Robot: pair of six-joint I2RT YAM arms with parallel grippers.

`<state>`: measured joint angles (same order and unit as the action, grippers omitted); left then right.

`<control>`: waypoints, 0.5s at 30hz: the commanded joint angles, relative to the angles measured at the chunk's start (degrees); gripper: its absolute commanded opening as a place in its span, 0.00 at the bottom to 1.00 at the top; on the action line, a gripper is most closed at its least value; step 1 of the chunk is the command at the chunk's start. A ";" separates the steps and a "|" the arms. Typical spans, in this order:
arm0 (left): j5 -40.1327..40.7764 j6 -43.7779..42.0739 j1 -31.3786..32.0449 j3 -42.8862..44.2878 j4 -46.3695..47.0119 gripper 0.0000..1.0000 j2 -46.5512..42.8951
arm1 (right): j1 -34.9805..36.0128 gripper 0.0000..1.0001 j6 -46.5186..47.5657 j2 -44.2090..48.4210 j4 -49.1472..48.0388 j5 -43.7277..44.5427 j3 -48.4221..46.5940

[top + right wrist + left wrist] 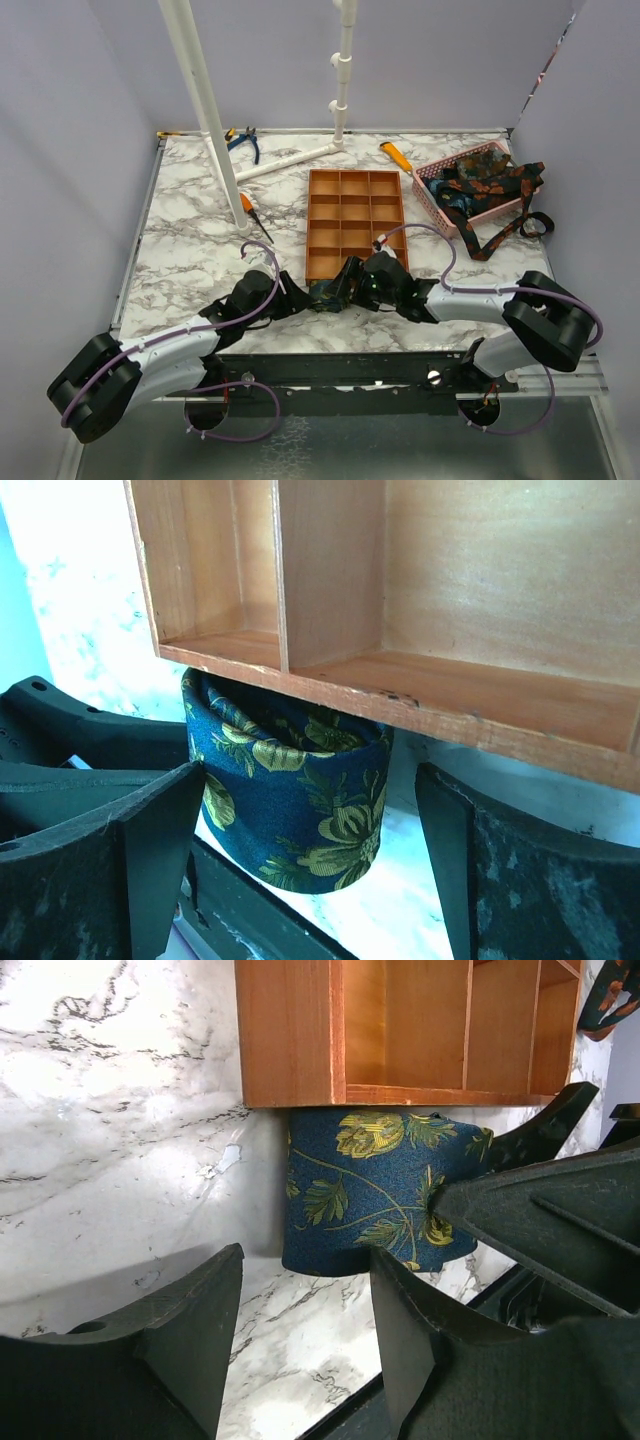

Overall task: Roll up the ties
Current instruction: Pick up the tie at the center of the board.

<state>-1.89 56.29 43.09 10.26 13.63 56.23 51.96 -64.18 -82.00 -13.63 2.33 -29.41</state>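
A navy tie with yellow-gold flowers and green leaves (370, 1190) is rolled into a coil and stands on end on the marble table, against the near wall of the orange tray (290, 1035). It also shows in the right wrist view (300, 800). My left gripper (305, 1300) is open, just short of the roll. My right gripper (300, 850) is open with the roll between its fingers; neither pad presses it. In the top view both grippers (318, 295) (347, 285) meet at the tray's front edge and partly hide the roll. More ties (490, 190) lie heaped in the pink basket.
The orange compartment tray (355, 222) stands mid-table. The pink basket (437, 200) is at the back right, with ties hanging over its side. A white pipe frame (215, 130), blue pliers (243, 140), an orange screwdriver (250, 212) and an orange-handled tool (397, 157) lie behind.
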 commanded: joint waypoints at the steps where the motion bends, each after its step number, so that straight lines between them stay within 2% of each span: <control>1: 1.20 -0.79 -0.29 0.64 0.85 0.55 0.77 | 0.13 0.89 2.75 -3.21 -0.35 -0.05 -0.45; 9: 0.37 -0.09 -0.37 -0.79 2.50 0.54 1.56 | 0.39 0.78 0.34 -6.54 -7.94 -5.79 0.93; 15: -0.39 0.36 -0.30 -1.47 3.88 0.54 2.32 | 0.58 0.76 0.57 -8.18 -10.29 -7.61 0.67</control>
<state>-1.96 56.42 43.07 9.82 15.46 57.89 52.23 -63.59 -87.57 -22.50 -2.46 -29.69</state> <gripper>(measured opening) 0.539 0.774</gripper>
